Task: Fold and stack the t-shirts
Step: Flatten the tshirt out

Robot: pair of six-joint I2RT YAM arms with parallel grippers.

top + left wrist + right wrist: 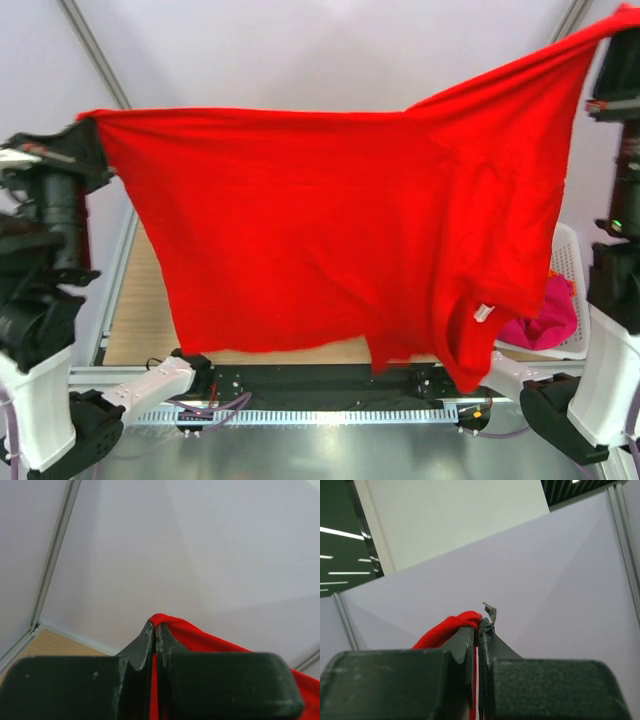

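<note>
The red t-shirt (320,230) hangs spread in the air above the worktop (135,320), its right corner held higher. The left hand (156,626) and right hand (479,628) are each clamped tight on an upper corner. Levelling both hands, then lowering the bottom edge first, should lay it flat.

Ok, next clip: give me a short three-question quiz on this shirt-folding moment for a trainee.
1. True or false: the red shirt is already folded.
2. Of the left gripper and the right gripper, which is shut on the red shirt? A) left only B) right only C) both
3. Fill in: the pink shirt lies in the white ____ at the right.
Key: 1 false, it hangs spread out in the air; 2 C; 3 basket.
</note>
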